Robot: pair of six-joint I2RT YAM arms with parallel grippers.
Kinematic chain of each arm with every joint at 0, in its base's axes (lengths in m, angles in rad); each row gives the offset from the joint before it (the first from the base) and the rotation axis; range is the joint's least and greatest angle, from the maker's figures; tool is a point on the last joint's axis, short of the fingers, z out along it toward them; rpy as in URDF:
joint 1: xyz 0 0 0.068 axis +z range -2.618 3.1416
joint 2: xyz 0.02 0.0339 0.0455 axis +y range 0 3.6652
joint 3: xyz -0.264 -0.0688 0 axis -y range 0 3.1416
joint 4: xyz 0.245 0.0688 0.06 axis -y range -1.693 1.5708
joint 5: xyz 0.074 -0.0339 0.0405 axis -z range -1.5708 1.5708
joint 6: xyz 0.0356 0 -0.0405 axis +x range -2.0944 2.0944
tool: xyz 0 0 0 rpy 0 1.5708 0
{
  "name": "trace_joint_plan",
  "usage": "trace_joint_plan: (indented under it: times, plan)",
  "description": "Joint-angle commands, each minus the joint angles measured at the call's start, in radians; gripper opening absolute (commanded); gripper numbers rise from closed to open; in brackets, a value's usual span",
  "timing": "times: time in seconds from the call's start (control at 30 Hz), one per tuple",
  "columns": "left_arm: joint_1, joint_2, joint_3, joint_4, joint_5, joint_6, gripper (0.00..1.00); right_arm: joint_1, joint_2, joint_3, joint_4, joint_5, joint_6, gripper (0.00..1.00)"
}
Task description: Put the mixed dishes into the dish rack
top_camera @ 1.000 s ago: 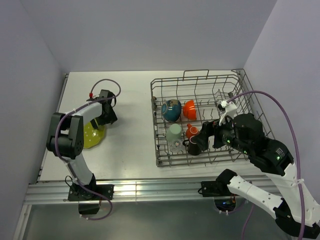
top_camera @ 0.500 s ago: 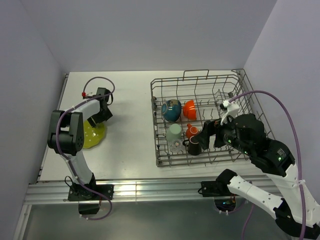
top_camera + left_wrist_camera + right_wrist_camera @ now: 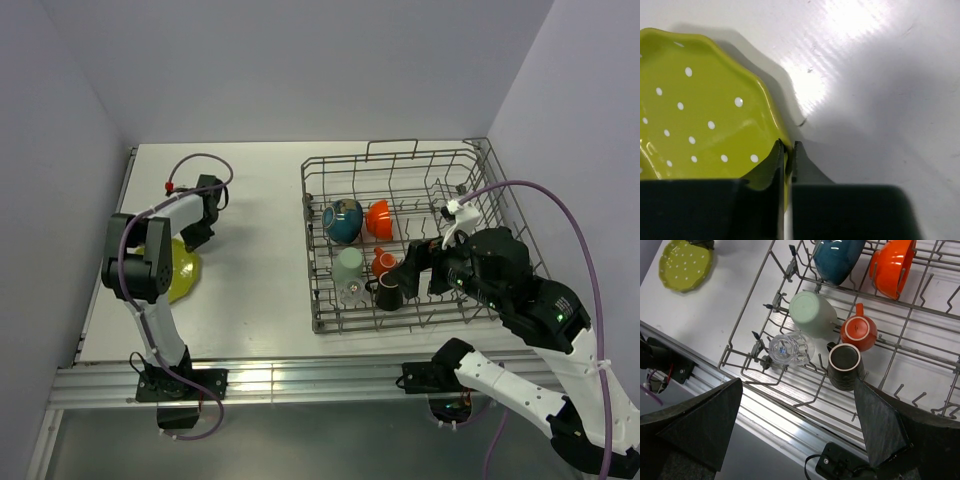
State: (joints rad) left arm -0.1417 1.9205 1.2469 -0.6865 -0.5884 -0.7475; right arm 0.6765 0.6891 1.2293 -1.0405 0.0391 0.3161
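The yellow-green plate (image 3: 690, 115) lies on the table (image 3: 880, 75) well left of the dish rack (image 3: 400, 160), my left pincer (image 3: 786, 152) drawn narrow on its wavy rim with only a thin lip between the fingertips. With so shallow a bite on a glossy edge, I judge it could twist or slip free in the lift and fall. My right pincer (image 3: 797, 390) hangs wide and empty over the rack's near end, and could block the plate's way in.

Top view looks down from behind. Left wrist view hugs the yellow-green plate (image 3: 695, 115); right wrist view, high over the dish rack (image 3: 742, 315), seemingly shares it.
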Motion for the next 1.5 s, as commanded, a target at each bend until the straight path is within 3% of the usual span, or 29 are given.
trace_joint_plan:
  times: [0.0, 0.43, 0.6, 0.77, 1.13, 1.33, 1.47]
  plan:
    - [0.019, 0.091, -0.054, -0.091, 0.098, -0.036, 0.0, 0.005, 0.007, 0.012, 0.023, 0.022, -0.014, 1.0]
    - [-0.006, -0.196, 0.016, -0.151, 0.213, -0.036, 0.0, 0.005, 0.066, -0.039, 0.114, -0.077, 0.006, 1.0]
    - [-0.038, -0.302, 0.054, -0.177, 0.258, -0.049, 0.0, 0.005, 0.089, -0.096, 0.255, -0.23, 0.003, 1.0]
    - [-0.067, -0.388, 0.068, -0.193, 0.294, -0.085, 0.0, 0.026, 0.133, -0.12, 0.413, -0.275, 0.032, 1.0]
    - [-0.073, -0.52, 0.062, -0.171, 0.387, -0.127, 0.0, 0.345, 0.429, -0.051, 0.698, -0.041, 0.067, 1.0]
    - [-0.073, -0.558, 0.063, -0.179, 0.412, -0.128, 0.0, 0.431, 0.587, -0.079, 0.945, 0.064, 0.066, 1.0]
    - [-0.073, -0.595, 0.048, -0.177, 0.43, -0.133, 0.0, 0.449, 0.694, -0.058, 1.011, 0.099, 0.06, 0.99]
